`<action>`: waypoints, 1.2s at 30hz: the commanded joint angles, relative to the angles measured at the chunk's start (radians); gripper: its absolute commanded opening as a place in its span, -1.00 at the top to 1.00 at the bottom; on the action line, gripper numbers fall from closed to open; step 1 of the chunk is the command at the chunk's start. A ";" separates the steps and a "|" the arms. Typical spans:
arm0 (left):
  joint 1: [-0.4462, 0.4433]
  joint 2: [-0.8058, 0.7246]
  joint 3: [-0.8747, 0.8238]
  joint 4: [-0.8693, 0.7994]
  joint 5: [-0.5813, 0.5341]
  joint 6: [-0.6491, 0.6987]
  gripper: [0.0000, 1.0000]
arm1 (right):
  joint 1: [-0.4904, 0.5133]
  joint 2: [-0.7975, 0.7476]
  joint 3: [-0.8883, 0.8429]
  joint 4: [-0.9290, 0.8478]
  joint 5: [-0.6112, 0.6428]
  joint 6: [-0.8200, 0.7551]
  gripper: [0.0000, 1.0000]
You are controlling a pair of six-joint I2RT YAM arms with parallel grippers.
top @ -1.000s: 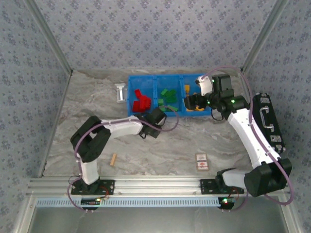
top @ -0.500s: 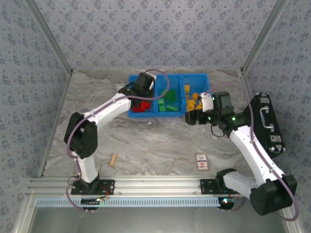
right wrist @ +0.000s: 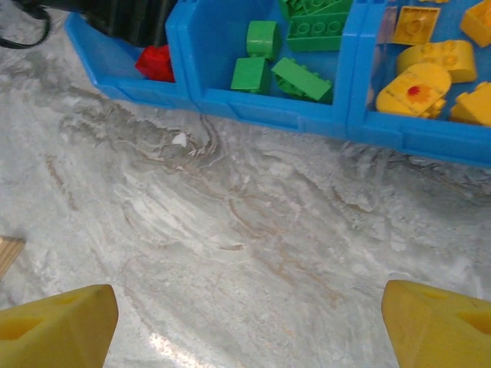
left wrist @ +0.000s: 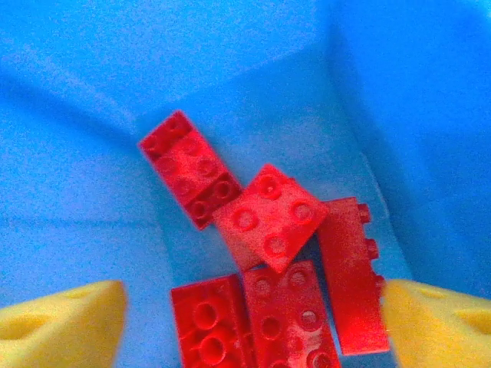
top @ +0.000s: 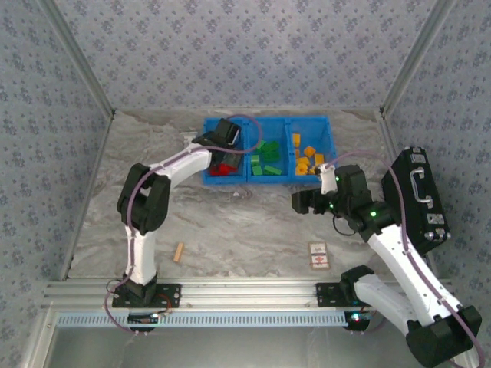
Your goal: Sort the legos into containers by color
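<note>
Fingers first: my left fingers [left wrist: 65, 322] are spread wide with nothing between them. They sit low inside the leftmost compartment of the blue bin [top: 280, 179], directly over the red legos [left wrist: 268, 218]. I read that pose as the release end of a drop, since the pile lies loose below, clear of both pads. My right fingers [right wrist: 57, 326] are likewise spread and empty, held over bare tabletop [right wrist: 253, 222] just in front of the bin's near wall. I'd guess that arm is backing away so the two wrists don't clash over the bin. Green legos [right wrist: 299, 77] fill the middle compartment and yellow-orange legos [right wrist: 430, 77] the right one. Each colour has its own cell, so the sort looks close to finished.

Some of it is hard to see. From overhead, my left wrist covers most of the red compartment. The left wrist camera cuts off the nearest red bricks at the bottom edge. From the right wrist, a dark part of the left arm blocks the red cell, with one red brick peeking out beside it, and the yellow cell runs off the frame. A pale speck on the tabletop near the bin wall is too small to identify.
</note>
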 commanded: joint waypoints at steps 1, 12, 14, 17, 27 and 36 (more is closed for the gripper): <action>0.026 -0.133 -0.070 0.050 0.019 -0.015 -1.00 | -0.004 0.002 0.006 0.035 0.156 -0.036 -0.93; 0.421 -0.891 -0.863 0.475 -0.100 0.004 -1.00 | -0.235 0.068 -0.257 0.548 0.532 0.025 -0.99; 0.453 -0.951 -0.998 0.602 -0.108 0.038 -1.00 | -0.283 0.077 -0.297 0.601 0.512 0.032 -0.99; 0.479 -0.957 -1.134 0.773 -0.112 0.064 -1.00 | -0.322 0.098 -0.336 0.644 0.467 0.009 -0.98; 0.565 -0.745 -1.271 1.151 0.008 0.003 -1.00 | -0.355 0.080 -0.473 0.848 0.410 -0.047 -0.99; 0.555 -0.470 -1.173 1.226 0.064 0.044 -1.00 | -0.396 0.307 -0.472 1.124 0.356 -0.069 -0.99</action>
